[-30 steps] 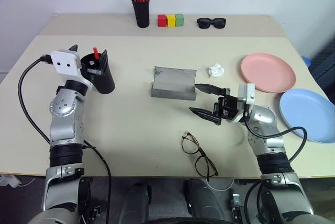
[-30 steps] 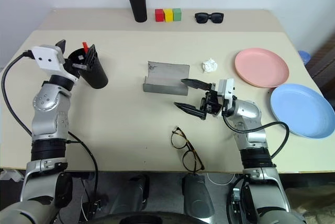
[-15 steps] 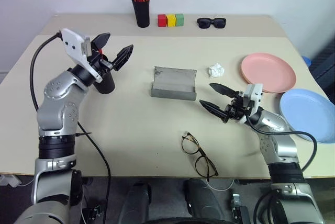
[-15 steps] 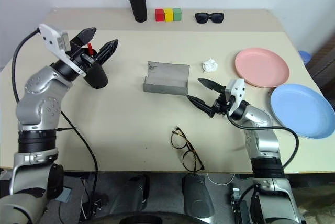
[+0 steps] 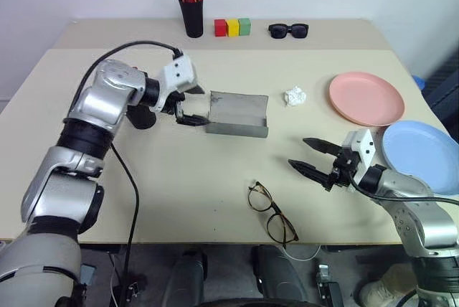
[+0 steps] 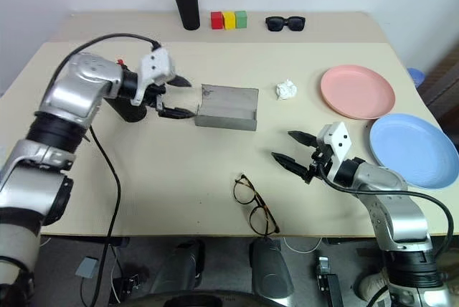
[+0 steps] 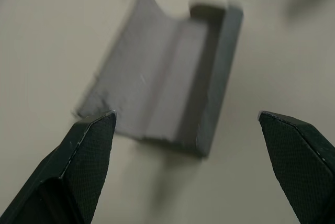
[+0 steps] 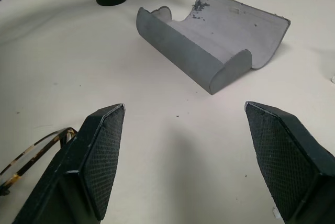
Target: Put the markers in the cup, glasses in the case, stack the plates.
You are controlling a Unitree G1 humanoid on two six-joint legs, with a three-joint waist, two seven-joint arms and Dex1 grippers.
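Note:
The grey case [image 5: 237, 113] lies open and empty mid-table. My left gripper [image 6: 192, 99] is open at the case's left end, its fingers [image 7: 91, 145] framing the case [image 7: 167, 77]. The black cup [image 6: 131, 111] stands just behind that arm, mostly hidden, as are the markers; a red tip [image 6: 119, 64] peeks over the arm. The glasses [image 5: 271, 210] lie folded open near the front edge. To their right my right gripper [image 5: 297, 152] hovers open and empty, pointing toward the case [image 8: 209, 41]. The pink plate [image 5: 366, 97] and the blue plate [image 5: 423, 149] lie side by side at the right.
A crumpled white paper ball [image 5: 295, 96] lies between the case and the pink plate. Along the back stand a black pen holder with orange pens [image 5: 192, 16], three coloured blocks [image 5: 234, 27] and black sunglasses [image 5: 289, 31].
My left gripper has swung from the cup rightward to the case's left end, turning as it went. My right gripper has drawn back to the right, away from the case.

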